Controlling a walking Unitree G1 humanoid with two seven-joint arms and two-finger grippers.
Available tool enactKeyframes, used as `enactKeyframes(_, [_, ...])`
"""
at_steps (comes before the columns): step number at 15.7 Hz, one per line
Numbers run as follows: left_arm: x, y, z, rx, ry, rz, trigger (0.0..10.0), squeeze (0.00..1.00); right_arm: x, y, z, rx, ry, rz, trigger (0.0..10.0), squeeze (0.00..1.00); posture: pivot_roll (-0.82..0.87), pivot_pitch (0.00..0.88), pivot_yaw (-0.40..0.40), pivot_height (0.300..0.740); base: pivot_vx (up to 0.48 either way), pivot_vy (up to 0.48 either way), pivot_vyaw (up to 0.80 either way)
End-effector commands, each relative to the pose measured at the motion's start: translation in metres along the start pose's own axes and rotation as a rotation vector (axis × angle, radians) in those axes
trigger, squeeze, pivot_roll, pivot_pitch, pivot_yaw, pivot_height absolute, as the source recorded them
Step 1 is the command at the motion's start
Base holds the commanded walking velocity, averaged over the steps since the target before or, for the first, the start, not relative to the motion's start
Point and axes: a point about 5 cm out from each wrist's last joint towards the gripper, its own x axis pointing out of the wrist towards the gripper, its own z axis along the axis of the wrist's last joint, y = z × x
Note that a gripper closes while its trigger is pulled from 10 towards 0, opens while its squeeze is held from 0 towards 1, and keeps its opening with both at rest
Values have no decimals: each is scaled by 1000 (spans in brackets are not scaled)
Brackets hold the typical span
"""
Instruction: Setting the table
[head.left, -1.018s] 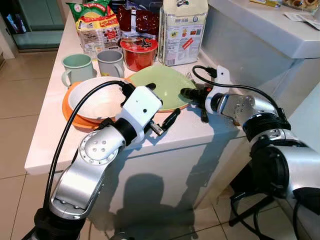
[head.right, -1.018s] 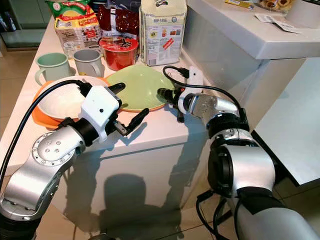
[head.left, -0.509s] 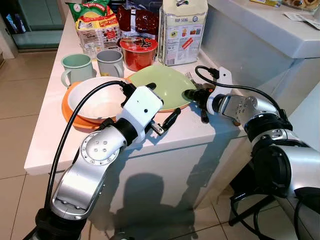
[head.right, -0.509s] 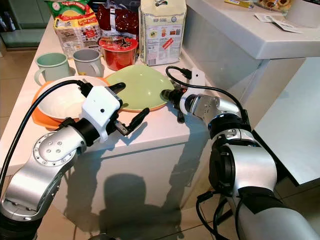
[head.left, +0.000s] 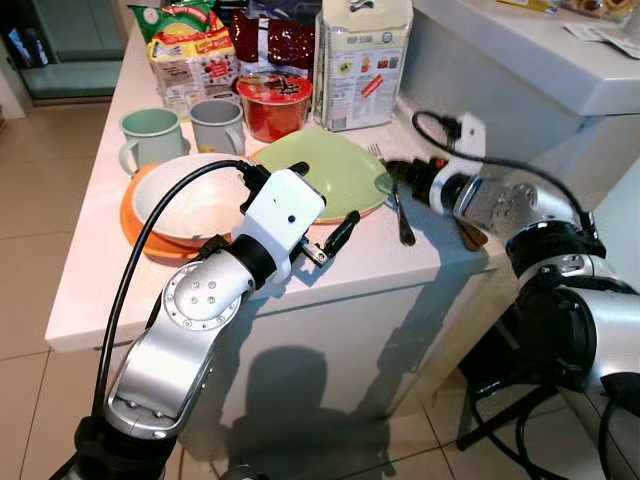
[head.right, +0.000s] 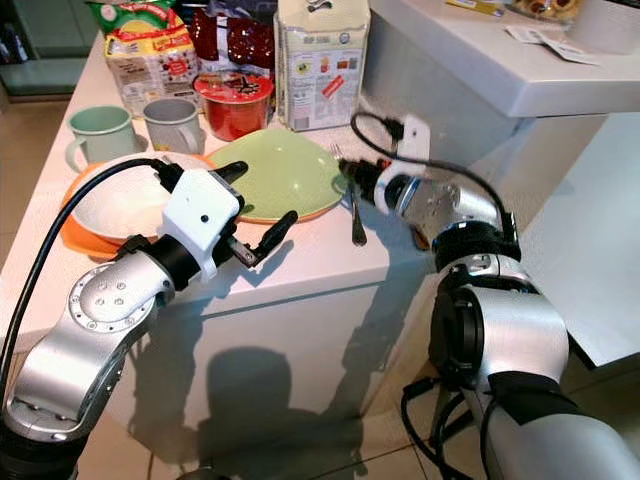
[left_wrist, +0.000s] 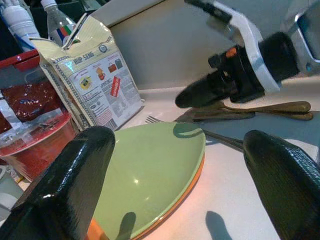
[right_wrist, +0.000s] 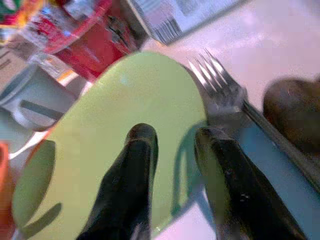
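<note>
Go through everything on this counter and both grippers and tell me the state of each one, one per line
Green plate: empty, stacked on an orange plate.
White bowl: empty, upright, on an orange plate.
Fork: lying flat beside the green plate, not held.
Green mug: upright.
Grey mug: upright.
Red noodle cup: lid on.
Paper bag: upright.
Left gripper: open, empty.
Right gripper: open, empty, by the plate's rim.
</note>
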Motion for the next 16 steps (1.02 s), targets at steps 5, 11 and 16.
enactKeyframes(5, [5, 3, 2, 12, -20, 38, 10000, 0, -5, 7, 16, -281, -33, 27, 0, 0, 30, 0, -77, 740, 0, 0, 0])
enactKeyframes(11, [7, 31, 4, 13, -24, 303, 10000, 0, 1, 2, 7, -164, -88, -88, 10000, 1000, 33, 0, -82, 740, 0, 0, 0])
enactKeyframes(16, [16, 43, 13, 10, -55, 221, 10000, 0, 4, 11, 20, -24, -48, -155, 10000, 1000, 9, 0, -85, 740, 0, 0, 0])
